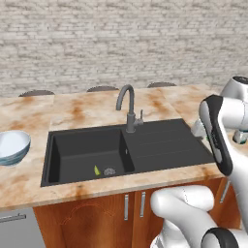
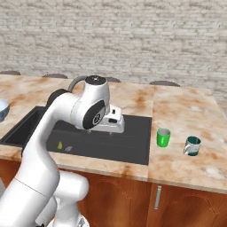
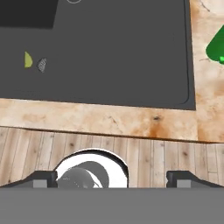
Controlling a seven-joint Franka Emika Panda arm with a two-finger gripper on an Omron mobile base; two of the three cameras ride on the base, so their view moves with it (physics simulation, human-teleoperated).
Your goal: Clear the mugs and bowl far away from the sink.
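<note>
Gripper point(image 3: 112, 177) wide open, nothing between the fingertips, hanging over the sink's point(image 1: 160, 145) drainboard side near the front worktop point(image 2: 186, 106) edge. Green mug point(image 2: 163, 137) and grey-silver mug point(image 2: 192, 146) stand upright on the worktop right of the sink, green one just beside the sink edge, grey one a bit further out, apart from each other. Bowl point(image 1: 12, 146) sits on the worktop left of the sink, cut off by the frame edge. Mugs look light, rigid, glazed, so probably slippery: I'd pinch across the rim wall, away from the handle. Bowl is wide; a rim pinch is the only realistic hold. From the hand camera the green mug is just a clipped sliver at the edge. Its handle direction is hard to make out. Small yellow-green bit near the drain: can't identify.
</note>
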